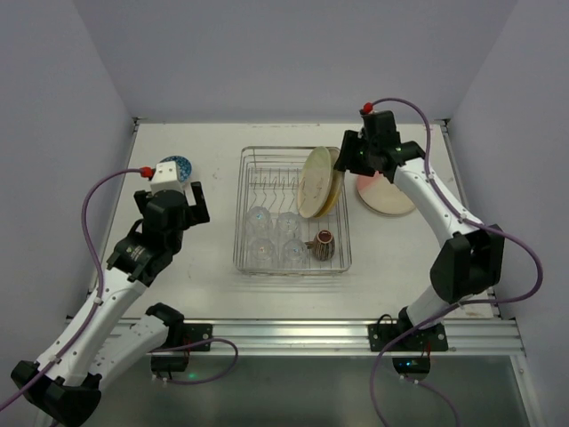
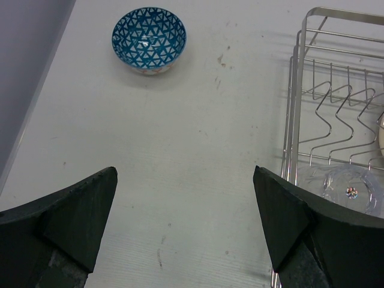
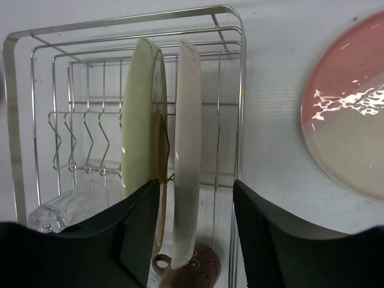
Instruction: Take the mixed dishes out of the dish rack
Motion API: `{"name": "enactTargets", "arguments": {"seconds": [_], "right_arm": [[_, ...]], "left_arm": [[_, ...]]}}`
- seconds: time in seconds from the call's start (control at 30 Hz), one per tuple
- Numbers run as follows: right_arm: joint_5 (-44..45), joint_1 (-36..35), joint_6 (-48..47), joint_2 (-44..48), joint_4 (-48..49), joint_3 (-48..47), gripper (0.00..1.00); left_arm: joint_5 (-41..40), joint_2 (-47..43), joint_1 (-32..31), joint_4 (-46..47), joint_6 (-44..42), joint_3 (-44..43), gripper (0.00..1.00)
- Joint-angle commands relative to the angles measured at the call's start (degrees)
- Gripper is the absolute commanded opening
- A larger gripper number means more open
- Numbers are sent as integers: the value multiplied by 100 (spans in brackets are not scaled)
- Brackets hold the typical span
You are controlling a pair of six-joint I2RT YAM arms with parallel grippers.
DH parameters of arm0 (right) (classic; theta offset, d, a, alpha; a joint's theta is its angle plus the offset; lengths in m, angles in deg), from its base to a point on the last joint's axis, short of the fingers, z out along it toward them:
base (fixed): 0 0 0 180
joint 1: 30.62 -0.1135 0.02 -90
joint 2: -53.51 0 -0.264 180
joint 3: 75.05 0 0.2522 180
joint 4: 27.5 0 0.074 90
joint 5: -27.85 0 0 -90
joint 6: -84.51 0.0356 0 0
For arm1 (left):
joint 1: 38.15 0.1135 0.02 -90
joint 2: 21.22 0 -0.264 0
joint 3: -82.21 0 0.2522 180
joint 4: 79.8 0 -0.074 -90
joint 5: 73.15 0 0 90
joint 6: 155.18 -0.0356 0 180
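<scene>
The silver wire dish rack [image 1: 244, 209] holds two upright plates [image 1: 317, 182], several clear glasses [image 1: 259, 219] and a dark brown mug [image 1: 323, 245]. In the right wrist view a pale-green plate [image 3: 140, 114] and a cream plate [image 3: 188, 132] stand side by side above the mug [image 3: 201, 273]. My right gripper [image 3: 196, 183] straddles the cream plate's rim, open, with a gap left on the right side. My left gripper [image 2: 185, 174] is wide open over bare table left of the rack [image 2: 294, 120]. The blue-patterned bowl [image 2: 149, 39] sits on the table beyond it.
A pink-and-cream plate [image 1: 388, 197] lies flat on the table right of the rack, also in the right wrist view [image 3: 351, 120]. An upturned glass [image 2: 353, 191] shows in the rack's near left corner. Walls close in the table at the back and both sides.
</scene>
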Motion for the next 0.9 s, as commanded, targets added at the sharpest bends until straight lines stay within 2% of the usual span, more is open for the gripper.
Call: {"name": "enactTargets", "arguments": {"seconds": [0.0, 0.13, 0.6, 0.8, 0.87], "right_arm": [[70, -72, -157, -93, -107, -273, 52], [132, -107, -157, -269, -151, -308, 44], [404, -283, -87, -674, -143, -395, 40], [536, -309, -8, -577, -160, -360, 25], [554, -318, 45, -499, -151, -352, 10]], "left_arm": [[-25, -87, 47, 296, 17, 48, 100], [1, -69, 47, 305, 17, 48, 100], [63, -69, 47, 314, -1, 56, 100], [72, -87, 47, 314, -18, 57, 100], [81, -87, 47, 314, -18, 48, 100]]}}
